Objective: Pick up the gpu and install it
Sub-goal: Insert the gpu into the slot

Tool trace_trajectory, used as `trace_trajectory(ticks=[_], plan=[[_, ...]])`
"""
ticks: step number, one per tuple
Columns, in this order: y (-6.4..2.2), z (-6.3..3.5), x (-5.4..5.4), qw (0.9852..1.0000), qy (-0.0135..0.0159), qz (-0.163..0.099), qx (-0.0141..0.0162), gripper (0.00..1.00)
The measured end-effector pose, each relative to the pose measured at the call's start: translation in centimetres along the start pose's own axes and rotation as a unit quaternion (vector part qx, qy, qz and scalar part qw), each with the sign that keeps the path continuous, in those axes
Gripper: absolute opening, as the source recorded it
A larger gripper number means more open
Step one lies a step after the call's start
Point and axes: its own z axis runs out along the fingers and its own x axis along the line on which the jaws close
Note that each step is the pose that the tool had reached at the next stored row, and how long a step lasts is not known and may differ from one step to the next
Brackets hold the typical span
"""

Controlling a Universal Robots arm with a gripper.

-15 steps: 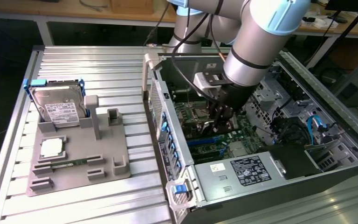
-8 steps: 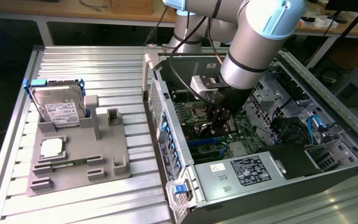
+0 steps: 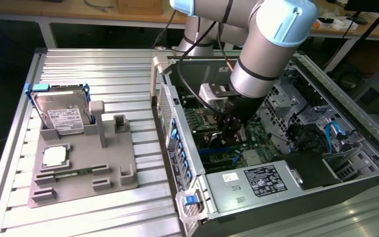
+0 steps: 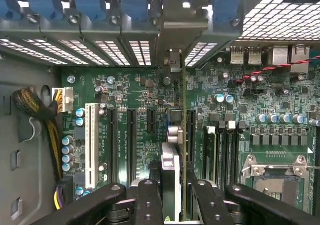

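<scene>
The gpu [image 4: 183,135] appears edge-on in the wrist view as a thin card with a silvery metal bracket [image 4: 172,30] at its far end. My gripper [image 4: 175,197] is shut on it, and its black fingers [image 4: 146,202] press the card from both sides. The card hangs just above the green motherboard [image 4: 140,100], in line with a long black slot [image 4: 191,130], and the bracket reaches the case's rear slot openings. In the exterior view my gripper [image 3: 232,129] is deep inside the open computer case [image 3: 196,197].
A white slot [image 4: 91,140] and two more black slots lie beside the card, with the CPU socket [image 4: 277,175] on its other side. A cable bundle [image 4: 37,110] hugs the case wall. Outside the case, a grey holder [image 3: 84,168] carries a hard drive [image 3: 61,111].
</scene>
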Motion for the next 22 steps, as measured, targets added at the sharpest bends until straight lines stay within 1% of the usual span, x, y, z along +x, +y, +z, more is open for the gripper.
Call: trace_trajectory(ticks=[2, 7, 21, 22], plan=[[0.07, 0.33, 0.01, 1.0000, 0.0000, 0.000, 0.0000, 0.28], [0.20, 0.73, 0.02, 1.0000, 0.0003, 0.000, -0.0001, 0.28], [0.25, 0.76, 0.01, 1.0000, 0.0000, 0.000, -0.0001, 0.28], [0.25, 0.69, 0.00, 1.0000, -0.0003, 0.000, 0.0001, 0.28]])
